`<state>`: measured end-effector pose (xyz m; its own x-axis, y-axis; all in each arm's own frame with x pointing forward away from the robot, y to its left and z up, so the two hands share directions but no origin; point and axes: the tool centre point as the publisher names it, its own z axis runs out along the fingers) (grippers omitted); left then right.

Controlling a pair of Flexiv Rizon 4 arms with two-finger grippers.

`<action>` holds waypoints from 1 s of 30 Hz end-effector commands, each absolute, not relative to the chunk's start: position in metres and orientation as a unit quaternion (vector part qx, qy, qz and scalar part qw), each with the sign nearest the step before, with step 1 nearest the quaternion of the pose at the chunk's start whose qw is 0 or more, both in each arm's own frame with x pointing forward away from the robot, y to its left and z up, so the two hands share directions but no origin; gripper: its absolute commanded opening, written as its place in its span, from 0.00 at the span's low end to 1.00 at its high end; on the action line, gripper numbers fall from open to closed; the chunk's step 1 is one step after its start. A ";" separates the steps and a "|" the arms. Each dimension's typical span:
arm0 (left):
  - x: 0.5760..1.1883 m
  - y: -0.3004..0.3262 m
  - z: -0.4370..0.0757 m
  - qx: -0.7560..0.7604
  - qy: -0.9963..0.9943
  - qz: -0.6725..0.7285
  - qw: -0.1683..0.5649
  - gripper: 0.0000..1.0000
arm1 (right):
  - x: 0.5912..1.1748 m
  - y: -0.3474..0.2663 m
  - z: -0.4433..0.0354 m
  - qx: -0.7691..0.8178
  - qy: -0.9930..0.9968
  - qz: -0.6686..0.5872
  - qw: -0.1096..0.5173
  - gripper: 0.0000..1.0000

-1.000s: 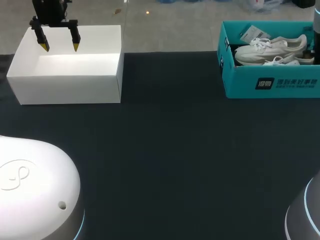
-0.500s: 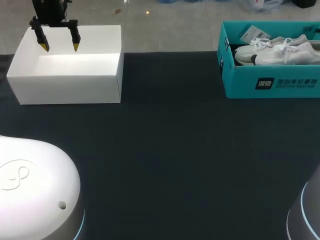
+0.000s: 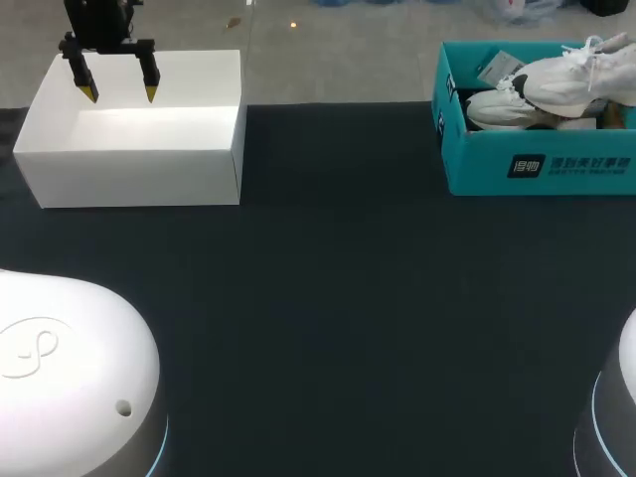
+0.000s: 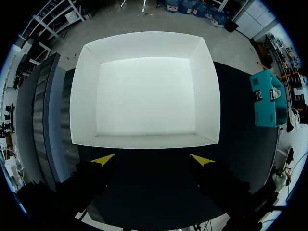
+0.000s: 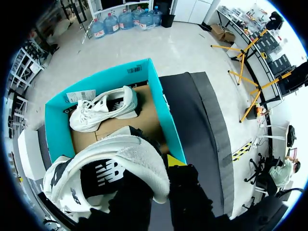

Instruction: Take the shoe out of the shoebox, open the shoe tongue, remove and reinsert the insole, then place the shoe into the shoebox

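Note:
A teal shoebox (image 3: pixel 537 167) stands at the table's far right. One white shoe (image 3: pixel 571 79) hangs tilted above it, toe down toward the left, and a second white shoe (image 3: pixel 494 107) lies inside. In the right wrist view my right gripper (image 5: pixel 161 168) is shut on the raised shoe's (image 5: pixel 110 178) heel collar, one finger inside and one outside, above the shoebox (image 5: pixel 166 120) and the other shoe (image 5: pixel 103 108). My left gripper (image 3: pixel 114 91) hangs open over the white box (image 3: pixel 129 159) at the far left, with nothing between its fingers (image 4: pixel 103 160).
A paper tag (image 3: pixel 497 68) lies in the shoebox's left end. The dark tabletop (image 3: pixel 338 298) spreads wide between the two boxes. My arms' white bases (image 3: pixel 70 368) fill the near corners.
The right gripper has lifted the held shoe up out of the shoebox and tilted it. The right arm has left the head view. The left arm has stayed still.

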<state>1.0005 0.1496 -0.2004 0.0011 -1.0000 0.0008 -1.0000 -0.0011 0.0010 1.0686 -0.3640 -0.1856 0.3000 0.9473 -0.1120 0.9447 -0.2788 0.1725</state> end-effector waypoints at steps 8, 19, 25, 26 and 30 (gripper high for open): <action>1.000 0.150 -0.200 0.707 -0.707 0.000 0.000 1.00 | 1.046 -0.355 -0.151 0.793 0.594 0.047 0.123 0.00; 1.000 0.150 -0.200 0.707 -0.707 0.000 0.000 1.00 | 1.046 -0.355 -0.151 0.793 0.594 0.047 0.123 0.00; 1.000 0.150 -0.200 0.707 -0.707 0.000 0.000 1.00 | 1.046 -0.355 -0.151 0.793 0.594 0.047 0.123 0.00; 1.000 0.150 -0.200 0.707 -0.707 0.000 0.000 1.00 | 1.046 -0.355 -0.151 0.793 0.594 0.047 0.123 0.00; 1.000 0.150 -0.200 0.707 -0.707 0.000 0.000 1.00 | 1.022 -0.337 -0.150 0.791 0.595 0.062 0.130 0.00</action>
<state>1.0005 0.1495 -0.2004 0.0008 -1.0000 0.0007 -1.0000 -0.0008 0.0010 1.0437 -0.3449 -0.1523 0.2779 0.9590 -0.0557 0.9347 -0.2566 0.2459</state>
